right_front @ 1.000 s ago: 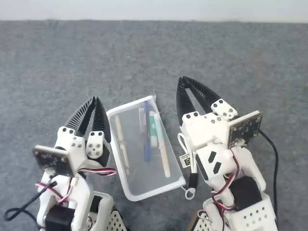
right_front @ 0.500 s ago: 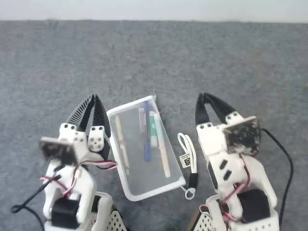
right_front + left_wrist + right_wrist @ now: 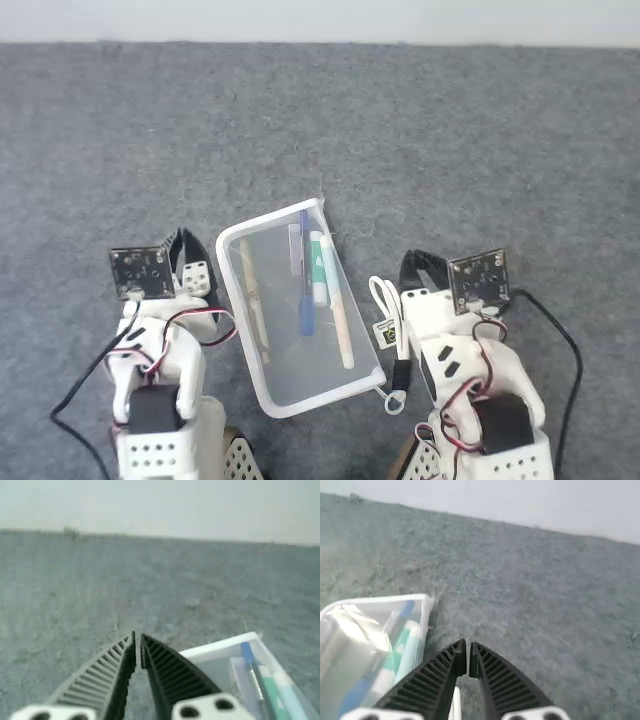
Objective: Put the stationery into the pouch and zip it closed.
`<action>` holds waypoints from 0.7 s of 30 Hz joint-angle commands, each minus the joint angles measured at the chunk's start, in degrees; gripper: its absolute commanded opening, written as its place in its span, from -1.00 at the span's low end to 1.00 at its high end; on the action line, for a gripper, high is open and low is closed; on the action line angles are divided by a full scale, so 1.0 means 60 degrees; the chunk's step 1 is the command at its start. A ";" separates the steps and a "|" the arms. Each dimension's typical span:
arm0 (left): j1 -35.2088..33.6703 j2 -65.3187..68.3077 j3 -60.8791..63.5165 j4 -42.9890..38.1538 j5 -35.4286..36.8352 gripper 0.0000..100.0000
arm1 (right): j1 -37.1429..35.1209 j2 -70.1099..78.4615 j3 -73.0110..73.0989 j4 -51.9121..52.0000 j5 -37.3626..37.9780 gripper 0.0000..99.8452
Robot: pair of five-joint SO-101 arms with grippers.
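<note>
A grey fuzzy counter runs back to a pale wall, and the clear pouch lies between the arms with pens inside, maybe zipped, while the left pincer and right pincer are each pressed together, holding nothing.

Grey felt table bears clear pouch and white strap.

No print I can read from here.
I see one small white tag on the cord lying at about 3 o'clock from the pouch; it carries dark marks, possibly a code, too small for me to make out.
</note>
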 commanded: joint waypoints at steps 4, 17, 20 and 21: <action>-0.0015 -0.0176 0.0813 -0.0015 0.0073 -0.97 | 0.0110 -0.0168 0.1201 -0.0359 -0.0088 -0.97; -0.0015 -0.0176 0.0901 0.0996 0.0059 -0.97 | 0.1194 -0.0154 0.2652 -0.1443 -0.0117 -0.97; -0.0088 -0.0161 0.0901 0.1026 0.0059 -0.97 | 0.1223 -0.0154 0.2652 -0.0901 -0.0117 -0.97; -0.0088 -0.0161 0.0901 0.1187 0.0059 -0.97 | 0.1238 -0.0154 0.2652 -0.0667 -0.0117 -0.97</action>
